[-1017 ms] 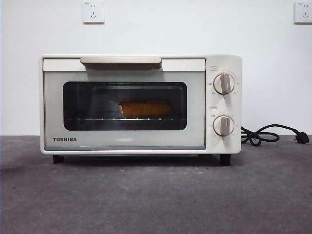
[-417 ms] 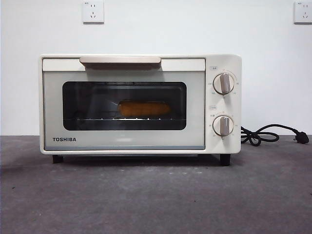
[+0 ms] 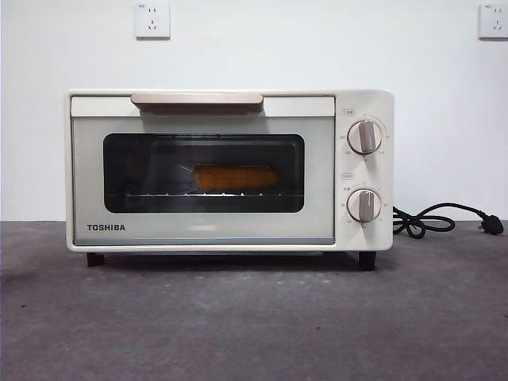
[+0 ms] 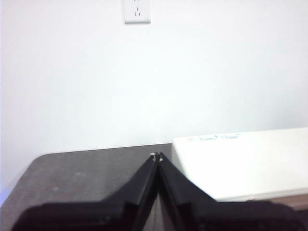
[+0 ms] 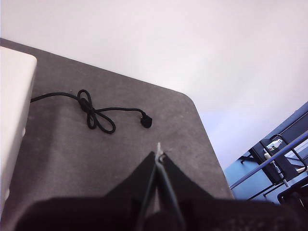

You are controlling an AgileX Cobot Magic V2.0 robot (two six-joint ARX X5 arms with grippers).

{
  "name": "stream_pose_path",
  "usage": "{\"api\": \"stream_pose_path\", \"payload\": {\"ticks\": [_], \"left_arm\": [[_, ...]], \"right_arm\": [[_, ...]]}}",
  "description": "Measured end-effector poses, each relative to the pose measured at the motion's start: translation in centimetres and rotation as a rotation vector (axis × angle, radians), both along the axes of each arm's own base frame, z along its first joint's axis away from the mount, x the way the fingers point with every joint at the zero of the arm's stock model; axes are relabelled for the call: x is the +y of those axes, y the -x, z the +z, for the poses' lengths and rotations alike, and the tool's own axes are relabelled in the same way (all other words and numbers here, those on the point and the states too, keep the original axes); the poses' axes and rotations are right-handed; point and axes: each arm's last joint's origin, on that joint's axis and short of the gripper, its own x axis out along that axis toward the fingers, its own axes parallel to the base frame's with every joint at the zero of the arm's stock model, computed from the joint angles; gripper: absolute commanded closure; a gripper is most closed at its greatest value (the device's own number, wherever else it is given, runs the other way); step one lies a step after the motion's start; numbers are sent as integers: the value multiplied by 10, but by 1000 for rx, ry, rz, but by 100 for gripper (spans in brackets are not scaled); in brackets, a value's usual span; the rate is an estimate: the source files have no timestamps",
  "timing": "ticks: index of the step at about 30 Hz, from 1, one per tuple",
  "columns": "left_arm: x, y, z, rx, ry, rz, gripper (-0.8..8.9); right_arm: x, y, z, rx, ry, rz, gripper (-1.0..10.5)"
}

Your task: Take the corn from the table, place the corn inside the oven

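The corn point(image 3: 235, 176) lies lengthwise on the wire rack point(image 3: 205, 194) inside the oven point(image 3: 228, 170), seen through the dark glass window a little right of the window's middle. The oven door is shut, its beige handle point(image 3: 197, 98) across the top edge. The glass dims the cob, so its ends and surface are hard to make out, and the back of the oven's inside is lost in shadow.

The oven stands on the table point(image 3: 254, 317) on black feet, with a broad bare stretch of grey surface in front of it and more to either side. To the oven's right, its black power cord point(image 3: 432, 220) lies tied in a loose bow with the plug beyond it; in the right wrist view the cord point(image 5: 96, 114) sits well apart from the table's rounded corner. Two knobs point(image 3: 364, 136) sit one above the other on the oven's right panel. Wall sockets point(image 3: 152, 19) show on the white wall behind.

Neither arm enters the front view. The left gripper point(image 4: 156, 157) hangs raised beside the oven's left top edge, its jaws pressed together at the tips, holding nothing. The right gripper point(image 5: 159, 154) hovers over the table to the oven's right, jaws likewise closed and empty. Both wrist views cut off the oven's front.
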Motion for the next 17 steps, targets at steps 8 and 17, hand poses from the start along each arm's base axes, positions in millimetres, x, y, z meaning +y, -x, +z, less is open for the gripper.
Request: {"api": "stream_pose_path", "payload": {"ticks": [8, 17], "left_arm": [[-2, -36, -115, 210, -102, 1, 817], [-1, -36, -212, 313, -117, 11, 817]], "right_arm": [[0, 0, 0, 0, 0, 0, 948], [0, 0, 0, 0, 0, 0, 948]]}}
